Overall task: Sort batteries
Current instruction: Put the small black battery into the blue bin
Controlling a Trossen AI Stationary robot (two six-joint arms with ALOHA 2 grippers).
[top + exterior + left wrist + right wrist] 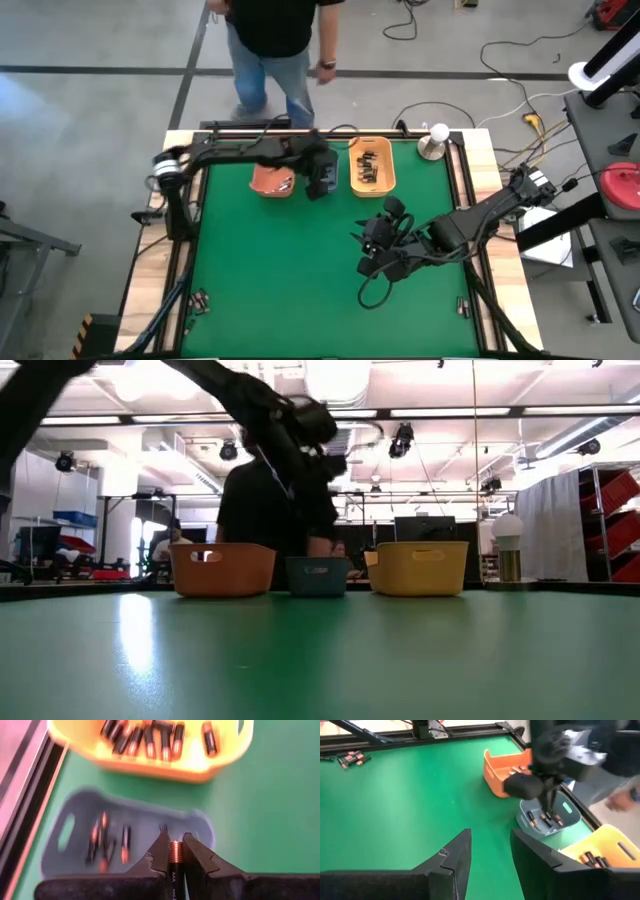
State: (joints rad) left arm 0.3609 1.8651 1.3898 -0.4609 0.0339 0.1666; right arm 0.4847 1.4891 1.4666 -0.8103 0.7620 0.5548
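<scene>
Right now I see my left gripper (175,851) hanging over the blue-grey bin (75,837) near the desk's (280,270) twelve o'clock edge, its fingers (161,851) pinching one AAA battery (175,854), coppery end pointing out toward the bin. From above, that gripper sits at about twelve o'clock on the desk, between the orange bin (270,182) at eleven and the yellow bin (371,167) at one. A few batteries already lie in the blue-grey bin, a row more in the yellow one, and at least one shows in the orange one through the right wrist camera. A small loose cluster of batteries (197,300) lies on the desk at roughly seven o'clock, well apart from the bins. My right gripper (491,851) hovers over bare green at about four o'clock, fingers spread and holding nothing. A person (275,45) stands just beyond the twelve o'clock edge. A small lamp with a white globe (437,135) stands at the one o'clock corner.
</scene>
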